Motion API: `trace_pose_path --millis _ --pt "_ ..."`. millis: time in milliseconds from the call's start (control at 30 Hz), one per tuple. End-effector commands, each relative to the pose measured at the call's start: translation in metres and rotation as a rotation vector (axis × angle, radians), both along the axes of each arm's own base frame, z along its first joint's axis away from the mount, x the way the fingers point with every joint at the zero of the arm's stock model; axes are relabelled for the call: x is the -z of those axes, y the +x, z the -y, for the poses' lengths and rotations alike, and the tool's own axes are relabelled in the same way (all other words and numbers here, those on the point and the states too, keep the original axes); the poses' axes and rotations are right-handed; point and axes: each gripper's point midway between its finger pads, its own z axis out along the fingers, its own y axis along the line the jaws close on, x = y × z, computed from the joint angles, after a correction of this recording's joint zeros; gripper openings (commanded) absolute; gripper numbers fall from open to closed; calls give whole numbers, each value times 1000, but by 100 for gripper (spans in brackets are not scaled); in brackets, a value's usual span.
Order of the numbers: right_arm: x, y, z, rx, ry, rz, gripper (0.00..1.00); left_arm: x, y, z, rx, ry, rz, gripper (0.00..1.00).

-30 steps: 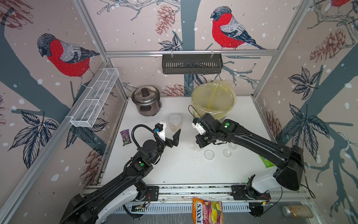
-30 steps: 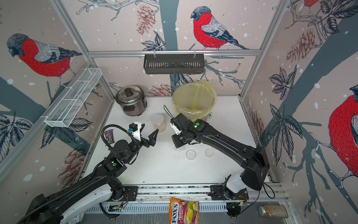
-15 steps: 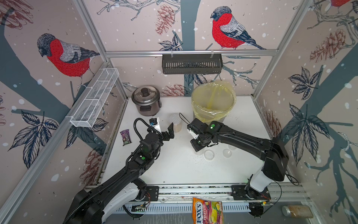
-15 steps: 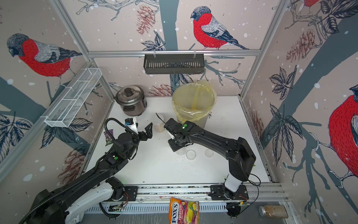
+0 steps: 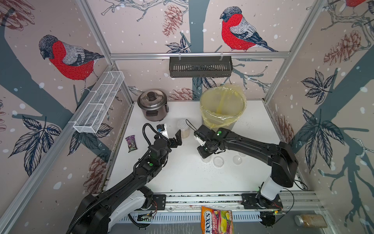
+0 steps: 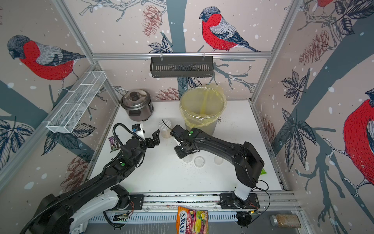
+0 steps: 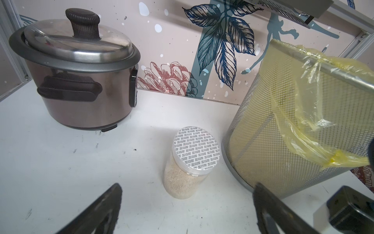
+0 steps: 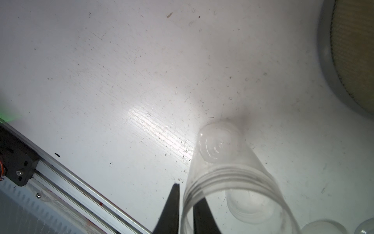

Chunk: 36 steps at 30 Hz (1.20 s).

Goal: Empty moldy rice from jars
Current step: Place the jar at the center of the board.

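Note:
A wider clear jar (image 7: 190, 162) with a silver dotted lid stands upright by the bin and holds pale moldy rice (image 7: 182, 182). My left gripper (image 7: 186, 194) is open wide just in front of it, apart from it; both top views show this (image 5: 176, 138) (image 6: 154, 137). My right gripper (image 8: 187, 192) pinches the rim wall of an empty narrow clear jar (image 8: 218, 145), one finger inside and one outside. That jar's base is at the table. A clear round lid lies next to it.
A mesh bin with a yellow bag (image 5: 220, 123) stands at the back, a rice cooker (image 5: 152, 105) to its left. Clear round lids (image 5: 237, 160) lie right of the jars. A candy packet (image 5: 131, 143) lies at the left. Sweets bag (image 5: 217, 220) and brown-filled jar (image 5: 310, 220) sit off the table.
My right gripper has come forward and down with the empty jar, bringing its base to the table. My left gripper has shifted a little back and left, closer to the lidded jar.

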Motion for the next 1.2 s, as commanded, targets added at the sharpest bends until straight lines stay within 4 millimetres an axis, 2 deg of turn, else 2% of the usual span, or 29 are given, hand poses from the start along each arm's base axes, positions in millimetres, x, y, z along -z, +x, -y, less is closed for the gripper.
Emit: trace_pose_path --millis 0,233,300,867,1000,1067,1100,1167 --pt "0 -1 -1 -5 8 3 21 -5 2 -2 -16 -25 18 99" --pt "-6 1 -1 -1 10 11 40 -6 2 -3 -21 -24 19 99" --pt "-10 2 -2 0 13 19 42 -6 2 -3 -22 -24 18 99" --pt "-71 3 1 20 75 106 69 -6 2 -4 -29 -21 4 99" --pt "-90 3 1 27 105 144 79 -9 3 -4 -37 -41 -6 99" --pt "-100 4 -1 37 129 168 97 -10 4 -6 -58 -56 -26 99" --pt "-105 6 -1 45 142 182 100 -10 4 -8 -70 -61 -36 99" --pt "-115 8 -3 49 169 208 100 -11 4 -13 -103 -86 -49 99"
